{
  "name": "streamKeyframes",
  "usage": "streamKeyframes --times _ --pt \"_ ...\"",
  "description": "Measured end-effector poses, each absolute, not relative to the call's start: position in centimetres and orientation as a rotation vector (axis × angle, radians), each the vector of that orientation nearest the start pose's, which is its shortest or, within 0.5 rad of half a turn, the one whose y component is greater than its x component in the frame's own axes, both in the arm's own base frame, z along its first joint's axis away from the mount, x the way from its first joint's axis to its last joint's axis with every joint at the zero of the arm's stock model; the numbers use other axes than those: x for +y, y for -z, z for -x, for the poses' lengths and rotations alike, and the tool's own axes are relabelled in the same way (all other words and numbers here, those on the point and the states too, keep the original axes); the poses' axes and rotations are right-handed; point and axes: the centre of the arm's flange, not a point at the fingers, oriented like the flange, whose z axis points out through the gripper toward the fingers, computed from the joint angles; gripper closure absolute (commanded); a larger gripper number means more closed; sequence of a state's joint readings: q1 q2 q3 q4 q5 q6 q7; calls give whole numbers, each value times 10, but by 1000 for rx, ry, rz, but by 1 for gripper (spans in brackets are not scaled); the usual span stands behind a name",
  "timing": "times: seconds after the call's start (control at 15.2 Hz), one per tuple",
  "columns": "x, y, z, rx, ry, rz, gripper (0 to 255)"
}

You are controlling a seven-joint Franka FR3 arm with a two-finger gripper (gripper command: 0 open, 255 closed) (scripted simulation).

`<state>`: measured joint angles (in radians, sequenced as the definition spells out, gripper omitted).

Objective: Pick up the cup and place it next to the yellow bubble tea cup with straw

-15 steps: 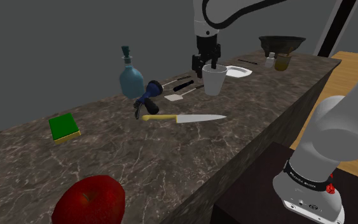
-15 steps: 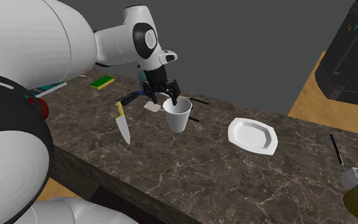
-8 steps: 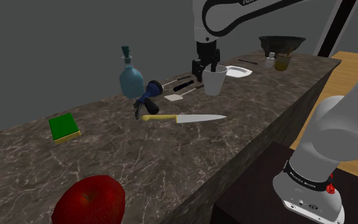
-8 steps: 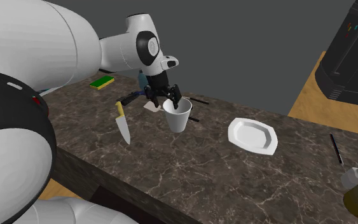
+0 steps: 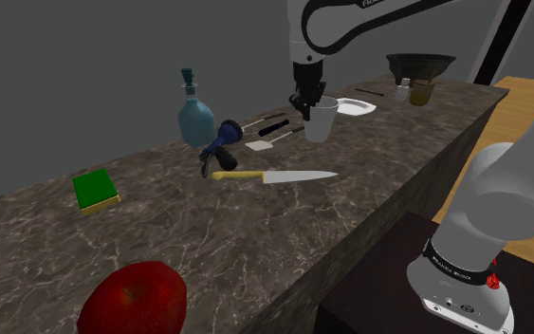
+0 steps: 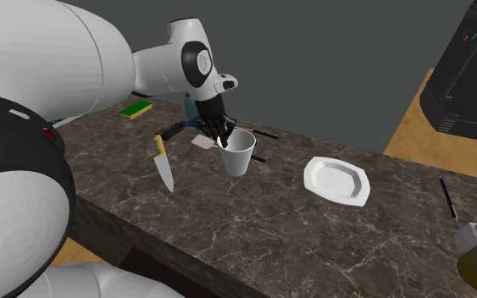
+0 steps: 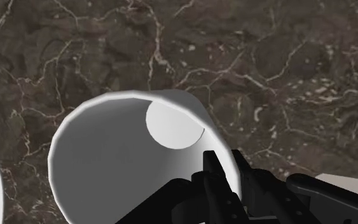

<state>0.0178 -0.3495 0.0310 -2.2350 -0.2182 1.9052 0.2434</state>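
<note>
Spread before, the tool [image 6: 223, 140] now clamps the white cup [image 6: 240, 159] at its rim.

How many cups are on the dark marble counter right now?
2. A plain white cup, rim clasped by the black gripper; a yellowish-brown cup beside the dark bowl at the marble counter's far end.

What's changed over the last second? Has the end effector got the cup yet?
The black end effector came down slightly over the plain white tapered cup. Its fingers, open a second ago, have shut on the rim, one inside and one outside. The cup stands where it was on the dark marbled counter, not lifted. The yellow-handled knife and white plate are unmoved.
</note>
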Motion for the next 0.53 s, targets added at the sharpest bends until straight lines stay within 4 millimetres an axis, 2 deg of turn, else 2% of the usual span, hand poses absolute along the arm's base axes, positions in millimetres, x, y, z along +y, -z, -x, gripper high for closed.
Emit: streamKeyframes --times 0.33,0.53 --pt "7 -514 -451 212 85 3346 255" --pt "7 -525 -450 212 84 3346 255"
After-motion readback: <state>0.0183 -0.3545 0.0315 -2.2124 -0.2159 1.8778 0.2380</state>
